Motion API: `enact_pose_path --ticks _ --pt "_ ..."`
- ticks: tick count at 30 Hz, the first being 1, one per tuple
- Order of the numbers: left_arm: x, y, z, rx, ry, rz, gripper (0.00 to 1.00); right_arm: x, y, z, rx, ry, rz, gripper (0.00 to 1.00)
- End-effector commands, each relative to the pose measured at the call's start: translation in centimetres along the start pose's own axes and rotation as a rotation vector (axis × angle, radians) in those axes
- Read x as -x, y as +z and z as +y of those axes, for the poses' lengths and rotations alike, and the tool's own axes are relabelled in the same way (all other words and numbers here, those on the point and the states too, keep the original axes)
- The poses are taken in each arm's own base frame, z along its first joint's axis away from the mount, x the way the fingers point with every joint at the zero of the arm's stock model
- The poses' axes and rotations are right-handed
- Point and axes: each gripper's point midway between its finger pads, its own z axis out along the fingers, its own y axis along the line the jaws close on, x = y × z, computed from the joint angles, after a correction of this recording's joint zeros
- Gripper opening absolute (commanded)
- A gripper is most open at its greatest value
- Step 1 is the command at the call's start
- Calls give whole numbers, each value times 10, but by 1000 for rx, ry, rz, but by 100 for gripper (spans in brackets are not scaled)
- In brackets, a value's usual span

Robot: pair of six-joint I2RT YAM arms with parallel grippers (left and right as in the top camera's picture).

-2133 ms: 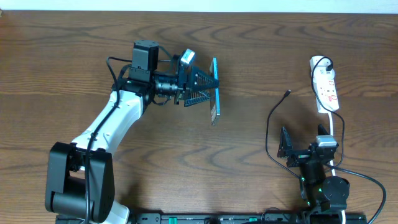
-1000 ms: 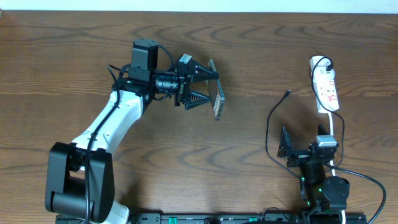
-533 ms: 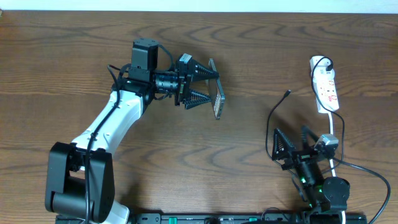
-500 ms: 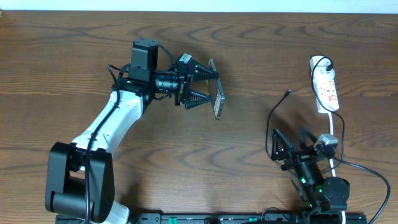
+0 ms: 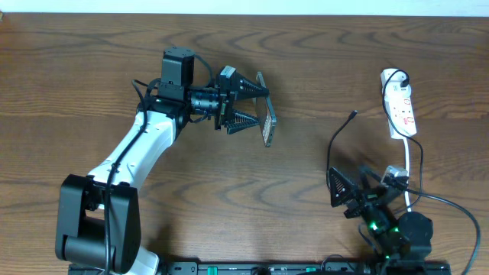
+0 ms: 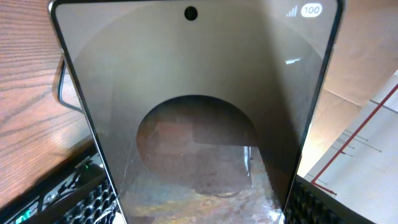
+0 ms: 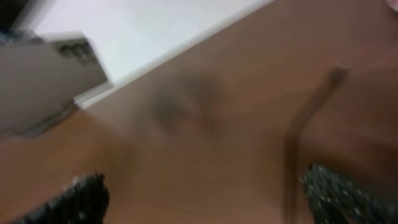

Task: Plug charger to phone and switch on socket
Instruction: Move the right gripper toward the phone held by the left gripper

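Dark wood-grain table (image 5: 92,46) carries everything: the left gripper (image 5: 258,107) holds the phone (image 5: 267,128) clamped on edge left of centre. The right gripper (image 5: 351,187), jaws spread wide and empty, sits near the front edge beside the charger (image 5: 330,156) cable. The right arm would best pinch just behind the connector tip (image 5: 352,115), leaving it protruding to line up with the phone's port; the socket (image 5: 401,107) lies far right.
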Motion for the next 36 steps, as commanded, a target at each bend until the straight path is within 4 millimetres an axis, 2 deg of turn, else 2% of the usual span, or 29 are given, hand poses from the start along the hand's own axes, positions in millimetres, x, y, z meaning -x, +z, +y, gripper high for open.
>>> enact_pose_path --ticks 1,7,14,21,24,27,28,31,34,36 --pt "-12 -5 -12 -21 35 32 65 35 -19 -4 -146 -102 -55 99" --pt "-12 -5 -12 -22 36 32 65 49 -41 -15 -378 -53 110 99" --pt "-11 -5 -15 -29 67 30 65 67 -36 -4 -487 11 374 99" --pt "-11 -5 -15 -29 67 30 65 76 1 40 -247 81 468 99" --pt "-11 -5 -15 -29 67 30 65 77 16 64 -85 72 491 99" --pt "-11 -5 -15 -29 67 30 65 74 20 98 145 -28 527 85" --pt "-11 -5 -15 -29 67 30 65 73 20 106 184 -49 531 83" --pt "-11 -5 -15 -29 67 30 65 67 18 121 240 -105 541 86" --pt "-11 -5 -15 -29 67 30 65 59 16 139 273 -201 539 99" --pt "-11 -5 -15 -29 67 30 65 55 19 142 237 -267 522 99"
